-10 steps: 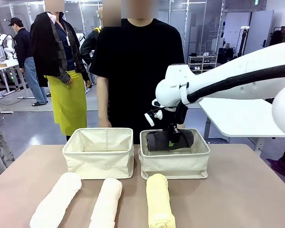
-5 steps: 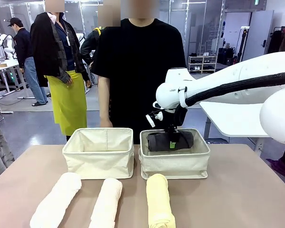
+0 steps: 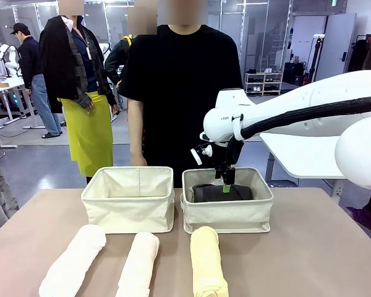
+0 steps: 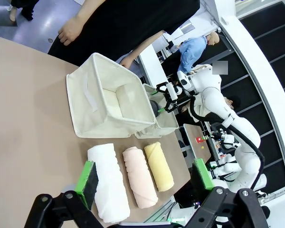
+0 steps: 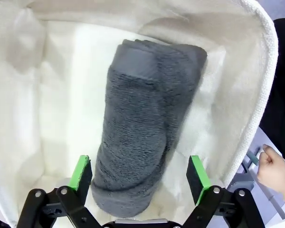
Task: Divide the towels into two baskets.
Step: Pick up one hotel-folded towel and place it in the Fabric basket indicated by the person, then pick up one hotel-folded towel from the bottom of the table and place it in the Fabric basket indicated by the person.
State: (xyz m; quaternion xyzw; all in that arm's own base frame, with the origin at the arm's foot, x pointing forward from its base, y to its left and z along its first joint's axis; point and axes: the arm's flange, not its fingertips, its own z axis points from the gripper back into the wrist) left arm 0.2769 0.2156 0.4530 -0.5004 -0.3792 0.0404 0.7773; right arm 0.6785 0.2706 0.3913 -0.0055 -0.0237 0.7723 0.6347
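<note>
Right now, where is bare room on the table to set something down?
Bare tabletop lies right of the yellow towel and the right basket; a smaller patch lies left of the left basket, whose inside is free. Crowded: the near row of towels, and the right basket, holding the dark towel under the open right pincer.

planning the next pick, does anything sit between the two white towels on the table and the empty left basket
Nothing visible does. Both white towels lie on bare table in front of the left basket, which is open-topped. The open right gripper hangs over the grey towel in the right basket, off to the side.
</note>
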